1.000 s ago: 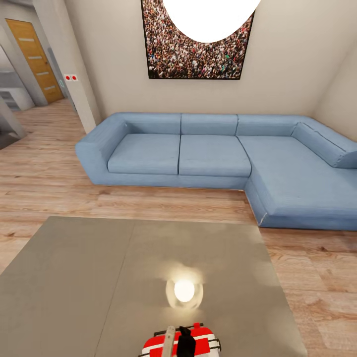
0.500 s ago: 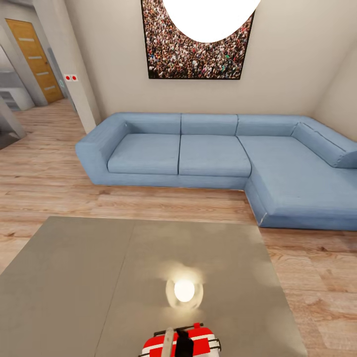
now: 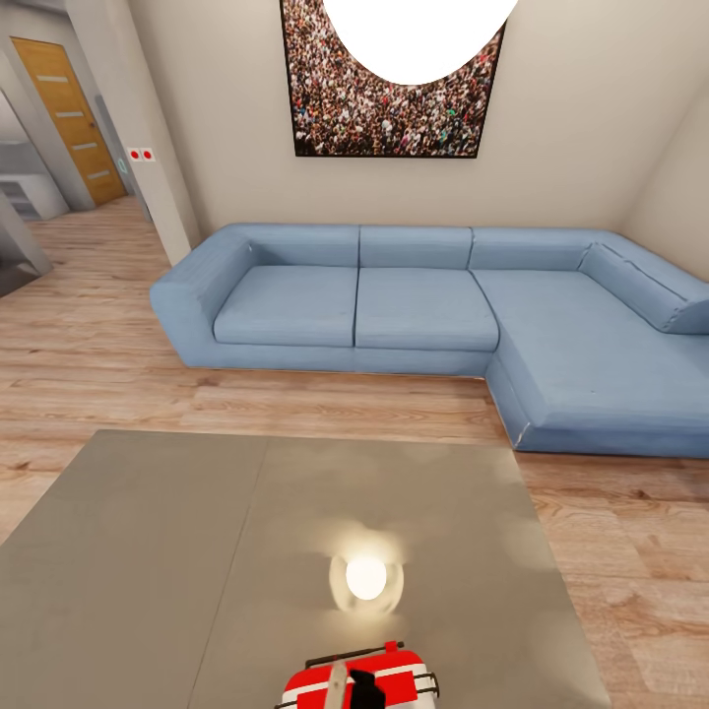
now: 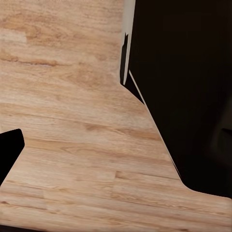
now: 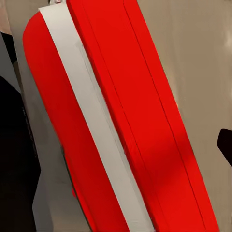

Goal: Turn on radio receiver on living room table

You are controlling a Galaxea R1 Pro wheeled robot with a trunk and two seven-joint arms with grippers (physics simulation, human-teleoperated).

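Note:
The red radio receiver (image 3: pixel 394 679) with its white stripe and thin black wire handle sits at the near edge of the large grey table (image 3: pixel 148 551), cut off by the head view's lower border. My right gripper (image 3: pixel 352 687) hangs right over the radio, one grey and one black finger showing against the red top. In the right wrist view the radio (image 5: pixel 145 125) is very close, and a dark fingertip (image 5: pixel 225 144) stands far out to one side, so the jaws are open. A black fingertip (image 4: pixel 9 151) of my left gripper shows over wood floor (image 4: pixel 72 96).
Beyond the table is light plank floor, then a blue L-shaped sofa (image 3: pixel 423 305) under a framed crowd picture (image 3: pixel 389 108). A bright lamp reflection (image 3: pixel 366 578) glares on the tabletop. A wooden door (image 3: pixel 69 118) stands at far left. A dark robot part (image 4: pixel 188 87) is close by the left wrist.
The dark finger over the radio has slid slightly toward the bottom edge of the head view. Radio, table and camera have stayed put.

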